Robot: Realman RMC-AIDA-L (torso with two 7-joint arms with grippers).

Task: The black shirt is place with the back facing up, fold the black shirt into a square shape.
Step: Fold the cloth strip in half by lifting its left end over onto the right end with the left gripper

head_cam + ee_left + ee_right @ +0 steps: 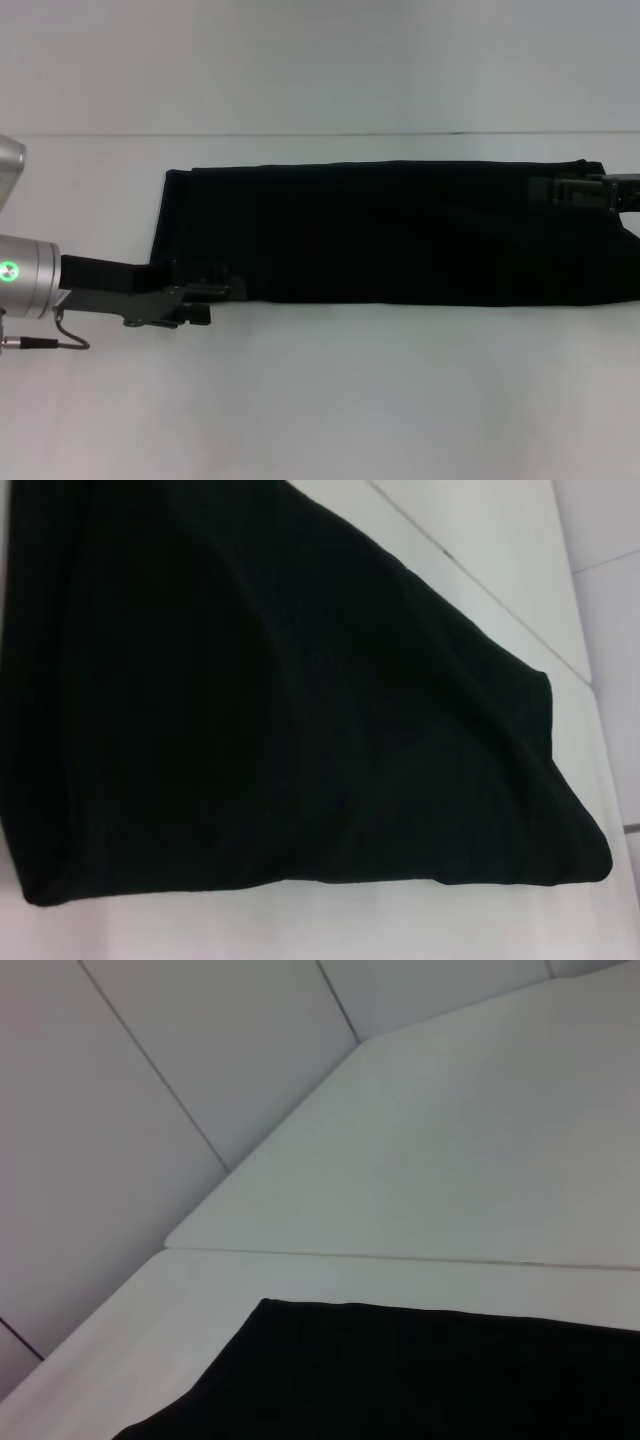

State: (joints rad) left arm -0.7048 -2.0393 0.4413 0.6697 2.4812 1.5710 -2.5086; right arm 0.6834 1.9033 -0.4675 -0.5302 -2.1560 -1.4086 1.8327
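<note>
2 grippers work opposite ends of the black shirt, which in the head view lies as a long narrow band across the middle of the tabletop, running from left of centre out past the right edge of the picture. We judge the lengthwise folds are done and the step in hand is bringing 1 end over the other to make the square. The left gripper sits at the near left corner of the band, low and close to the tabletop; the right gripper sits at the far right corner, over the cloth. Black on black, the fingers are hard to make out, but both pairs are open, not closed on fabric.

From the left wrist view, the shirt fills most of the picture, layered, with a rounded folded edge lying on the pale tabletop. No fingers show.

From the right wrist view, 1 clean corner of the shirt lies flat on the tabletop, with seams between panels beyond it. Again no fingers show.

To do this step well, we should catch all layers at each corner, lift both corners level, and carry the end straight along the band so edges meet squarely without dragging the lower layers.
</note>
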